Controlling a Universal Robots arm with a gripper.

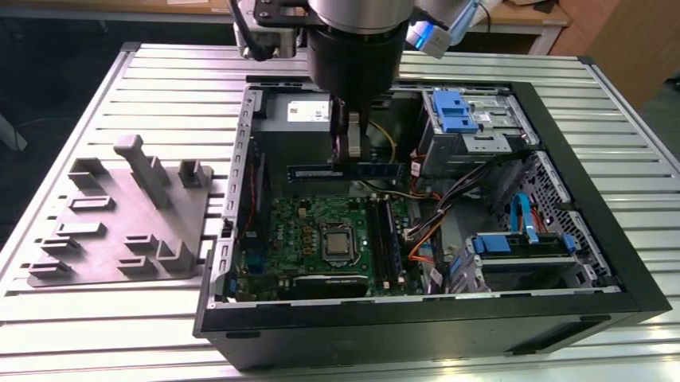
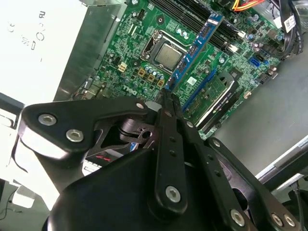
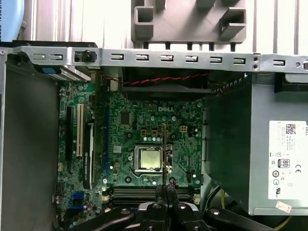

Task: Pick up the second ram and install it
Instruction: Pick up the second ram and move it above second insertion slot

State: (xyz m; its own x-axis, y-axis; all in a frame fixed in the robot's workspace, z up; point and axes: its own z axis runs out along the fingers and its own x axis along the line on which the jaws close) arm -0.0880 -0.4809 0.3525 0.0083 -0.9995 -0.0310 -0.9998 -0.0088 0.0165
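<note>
Black linkage bars lie nearest us in the second wrist view and run forward to the fingers [image 2: 169,108]. These are closed flat on the two faces of the second ram [image 2: 195,48], with no gap showing.

In the exterior view the fingers [image 1: 354,142] grip the second ram [image 1: 318,170] at about mid-length. The stick hangs level, clear of the motherboard [image 1: 308,231], at the far end of the open computer case [image 1: 425,322] and just in front of the power-supply box [image 1: 279,143]. It is not seated: the long black slots [image 1: 388,239] lie nearer us, beside the processor socket [image 1: 338,243]. In the first wrist view we see the stick edge-on as a thin line [image 3: 165,144] over the socket.

The grey holder tray [image 1: 117,231] rests on the desk [image 1: 159,79], toward the exterior view's left of the case.

We judge the stick light and stiff, yet thin and easily damaged by bending or twisting. It is best held as shown, by the flat faces near the middle of the upper edge, leaving the contact edge and end notches free.
</note>
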